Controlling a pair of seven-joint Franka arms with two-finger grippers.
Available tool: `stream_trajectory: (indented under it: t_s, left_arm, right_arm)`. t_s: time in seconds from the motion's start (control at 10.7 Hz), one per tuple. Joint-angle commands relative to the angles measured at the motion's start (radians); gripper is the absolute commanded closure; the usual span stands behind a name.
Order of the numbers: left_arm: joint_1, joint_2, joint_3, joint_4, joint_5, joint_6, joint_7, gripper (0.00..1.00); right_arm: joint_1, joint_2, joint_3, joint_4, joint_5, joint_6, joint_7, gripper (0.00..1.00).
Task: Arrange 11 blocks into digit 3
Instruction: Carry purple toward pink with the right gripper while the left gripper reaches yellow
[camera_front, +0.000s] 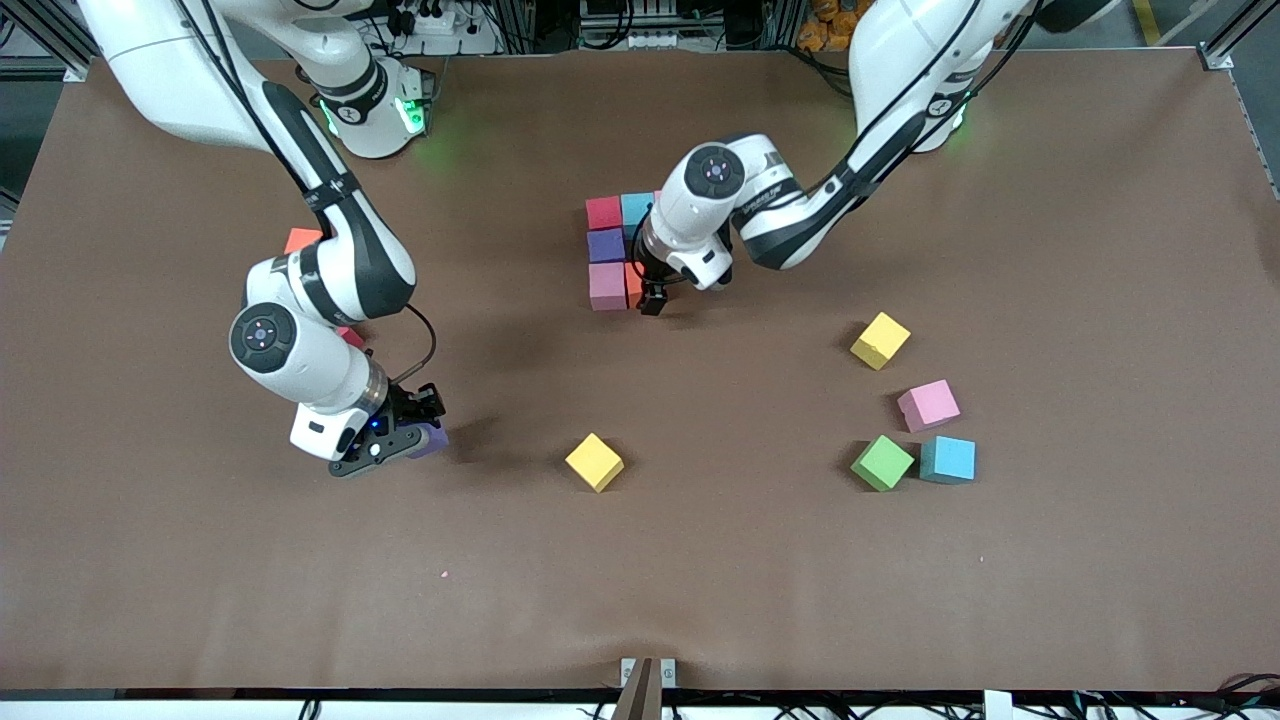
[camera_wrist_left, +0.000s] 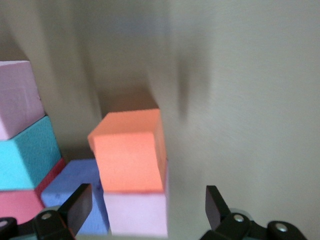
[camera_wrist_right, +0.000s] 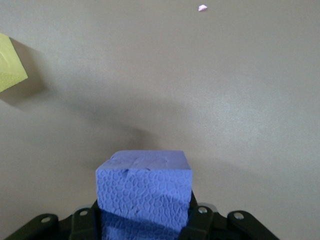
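While a small part of the figure is masked by the left arm, the started digit 3 sits on the bench near its middle: a red block and a teal-blue block side by side, a purple block just nearer the front camera than the red one, then a pink block nearer again, with an orange block touching the pink one and half hidden under the wrist. The left gripper hangs just over that orange block, jaws spread wide and empty, one fingertip on each side of it without touching.

Toward the right arm's end, the right gripper has its jaws clamped on a second purple block, only a corner of which shows in the front view. Another orange cube and a red one peek out from under that arm.

Loose on the bench are a yellow block, another yellow block, a pink cube, a green block and a teal-blue cube, the last two nearly touching.
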Motion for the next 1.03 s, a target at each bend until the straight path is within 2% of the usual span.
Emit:
stream_trajectory:
  t_s: [0.0, 0.37, 0.65, 0.93]
  left_arm:
    - [0.044, -0.145, -0.029, -0.022, 0.019, -0.093, 0.063, 0.0]
    - [0.182, -0.213, -0.057, 0.011, 0.012, -0.227, 0.41, 0.0]
    - [0.295, -0.213, -0.057, 0.039, 0.006, -0.318, 0.72, 0.0]
    - [0.406, -0.214, -0.057, 0.044, 0.005, -0.389, 0.908, 0.0]
  right_arm:
    - [0.054, -0.018, -0.007, 0.008, -0.002, -0.002, 0.131, 0.68]
    - [0.099, -0.018, 0.0, 0.013, -0.001, -0.006, 0.162, 0.68]
    - [0.246, -0.007, -0.01, 0.016, 0.001, 0.0, 0.377, 0.68]
    - [0.379, 0.007, -0.01, -0.002, 0.001, 0.0, 0.603, 0.68]
